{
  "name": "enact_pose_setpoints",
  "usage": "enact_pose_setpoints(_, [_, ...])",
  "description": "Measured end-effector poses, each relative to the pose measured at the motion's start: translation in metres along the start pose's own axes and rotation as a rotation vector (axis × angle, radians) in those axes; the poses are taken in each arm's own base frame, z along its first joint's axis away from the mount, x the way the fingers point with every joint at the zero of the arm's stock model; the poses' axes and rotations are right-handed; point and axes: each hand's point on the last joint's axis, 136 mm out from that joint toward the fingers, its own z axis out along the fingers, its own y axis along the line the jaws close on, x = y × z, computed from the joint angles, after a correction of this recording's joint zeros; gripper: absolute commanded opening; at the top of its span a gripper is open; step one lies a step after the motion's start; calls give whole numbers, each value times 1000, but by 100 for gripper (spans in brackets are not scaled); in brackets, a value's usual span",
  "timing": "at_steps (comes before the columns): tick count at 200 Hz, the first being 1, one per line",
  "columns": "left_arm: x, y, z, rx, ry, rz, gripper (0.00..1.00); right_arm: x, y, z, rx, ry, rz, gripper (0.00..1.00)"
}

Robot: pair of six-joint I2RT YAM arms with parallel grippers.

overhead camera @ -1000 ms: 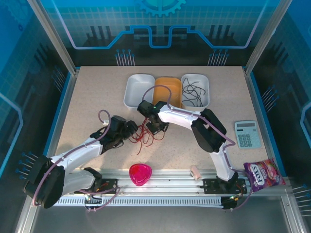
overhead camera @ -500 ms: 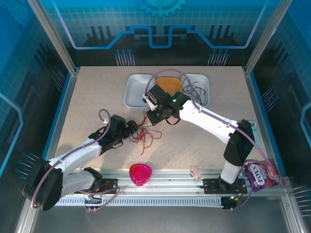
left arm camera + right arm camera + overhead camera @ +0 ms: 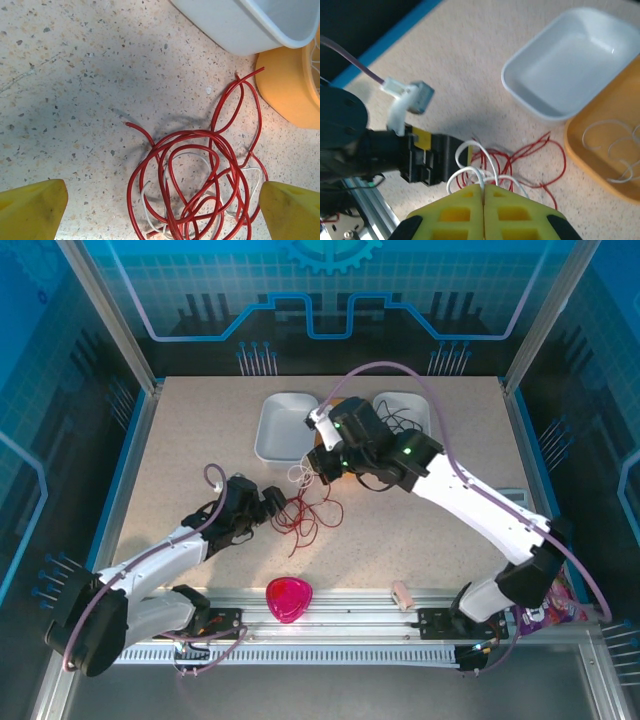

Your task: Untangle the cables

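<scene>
Across the surface (image 3: 180, 430), trays sit toward twelve o'clock, likely one per colour: the orange tray (image 3: 585, 161) holds pale strands (image 3: 601, 123). Right gripper (image 3: 484, 189), jaws closed on a pale cable (image 3: 470, 172), hangs above the red tangle (image 3: 195, 185) at centre, presumably to draw it free. Left gripper (image 3: 160, 210), jaws wide open, flanks that tangle. Its wrist view reveals pale wire threaded among the reds.

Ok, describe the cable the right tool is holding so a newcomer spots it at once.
Find the orange tray at the far side of the table; before it lies a tangle of red cables. A white cable loops up from that tangle into the shut right tool. Its neighbours are red and lie flat; it is pale and raised.
</scene>
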Motion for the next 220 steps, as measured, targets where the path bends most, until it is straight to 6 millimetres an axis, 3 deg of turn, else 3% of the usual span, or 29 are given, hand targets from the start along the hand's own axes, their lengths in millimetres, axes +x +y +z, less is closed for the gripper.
enact_pose_setpoints(41, [-2, -2, -2, 10, -6, 5, 99, -32, -8, -37, -2, -147, -1, 11])
enact_pose_setpoints(85, [-2, -4, -3, 20, -8, 19, 99, -36, -43, -30, 72, -145, 42, 10])
enact_pose_setpoints(133, [-3, -6, -5, 28, -10, 19, 99, -39, -94, 14, 192, -79, 95, 9])
enact_pose_setpoints(171, [-4, -7, -6, 34, -14, 17, 99, -41, -139, 67, 268, -13, 134, 9])
enact_pose_setpoints(220, [-4, -8, -7, 36, -16, 15, 99, -26, -197, 132, 349, 76, 187, 9])
